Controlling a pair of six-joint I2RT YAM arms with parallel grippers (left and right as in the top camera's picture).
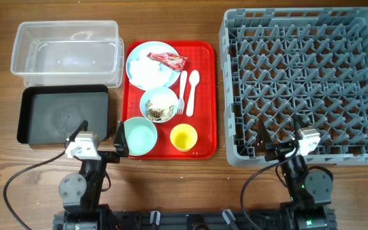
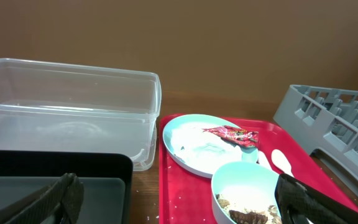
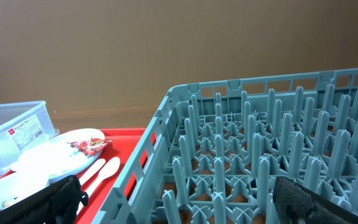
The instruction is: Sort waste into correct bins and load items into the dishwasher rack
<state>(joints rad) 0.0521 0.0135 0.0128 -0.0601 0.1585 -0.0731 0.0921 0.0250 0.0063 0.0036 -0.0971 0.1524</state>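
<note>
overhead: the clear tub [image 1: 62,61] sits at far left with the black tray [image 1: 62,115] just in front of it. the red tray [image 1: 204,115] lies between these bins and the grey dishwasher rack [image 1: 224,83]. on the red tray, the pale blue plate [image 1: 133,64] carries the red wrapper [image 1: 168,60] and white tissue [image 1: 151,73]. the small blue bowl [image 1: 143,105] holds brownish food scraps [image 1: 161,114]. the white fork [image 1: 181,92] and spoon [image 1: 191,92] lie side by side to its right. the mint-green bowl [image 1: 139,137] and yellow cup [image 1: 184,137] stand along the tray's near edge. no item is seen in the rack. the left gripper [image 1: 101,133] is released, jaws spread, by the black tray's near right corner and the mint-green bowl. the right gripper [image 1: 280,134] is likewise spread, over the rack's near edge.

left wrist: both dark fingers [image 2: 55,199] stand far apart at the lower corners, nothing between them. ahead are the tub, the black tray, the plate with wrapper [image 2: 232,134], and the small blue bowl [image 2: 247,180] with scraps.

right wrist: fingers [image 3: 316,202] wide apart, empty, above the rack's pegs [image 3: 260,155]. the plate, wrapper, fork and spoon show at left on the red tray.
</note>
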